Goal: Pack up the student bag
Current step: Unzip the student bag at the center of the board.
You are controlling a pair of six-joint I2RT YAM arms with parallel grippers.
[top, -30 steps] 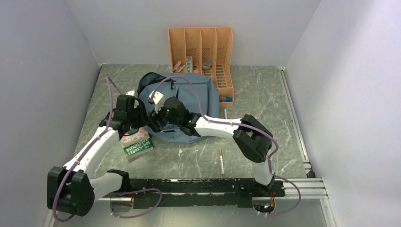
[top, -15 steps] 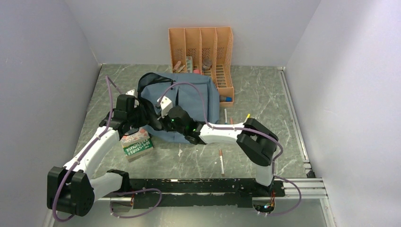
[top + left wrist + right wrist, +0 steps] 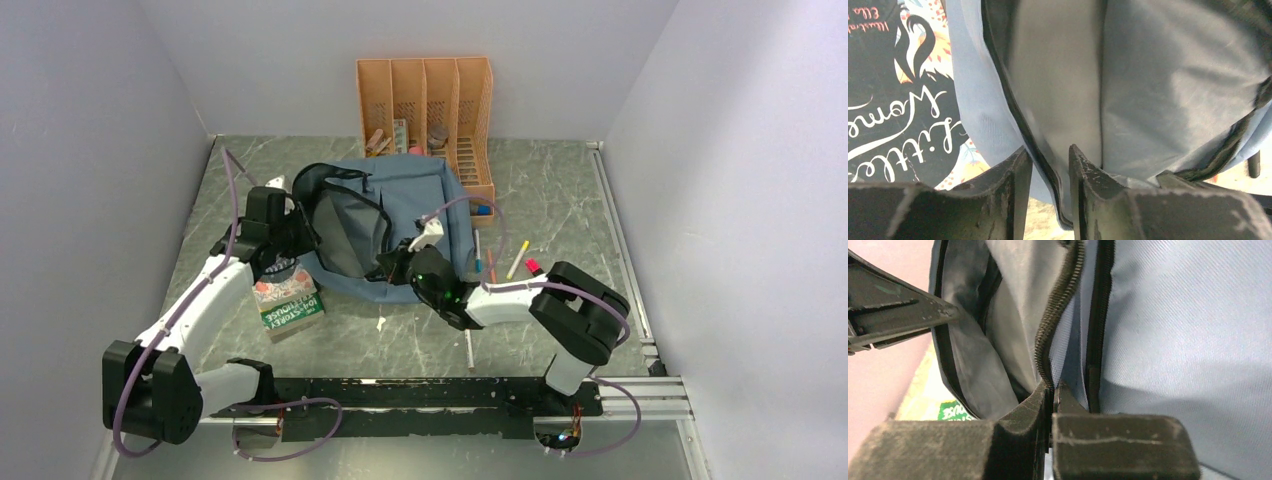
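The student bag (image 3: 425, 200), dusty blue with black zip trim, lies mid-table with its mouth pulled wide and the grey lining (image 3: 345, 230) showing. My right gripper (image 3: 392, 262) is at the near right side of the mouth. In the right wrist view it (image 3: 1053, 385) is shut on the black zip edge (image 3: 1058, 315) of the bag (image 3: 1188, 340). My left gripper (image 3: 300, 232) is at the left rim. Its jaws (image 3: 1048, 152) stand apart, and the bag's trimmed edge (image 3: 1040, 160) hangs loose between the fingers.
A stack of books (image 3: 288, 302) lies just left of the bag, a "Little Women" cover (image 3: 898, 100) under my left wrist. The orange file organizer (image 3: 430, 105) stands behind the bag. Pens (image 3: 517, 258) lie right of the bag, and another pen (image 3: 468, 348) lies nearer the front.
My right gripper shut on the zip edge and pulled it right, spreading the bag's mouth. The left gripper's jaws have parted. Pens beside the bag have come into view.
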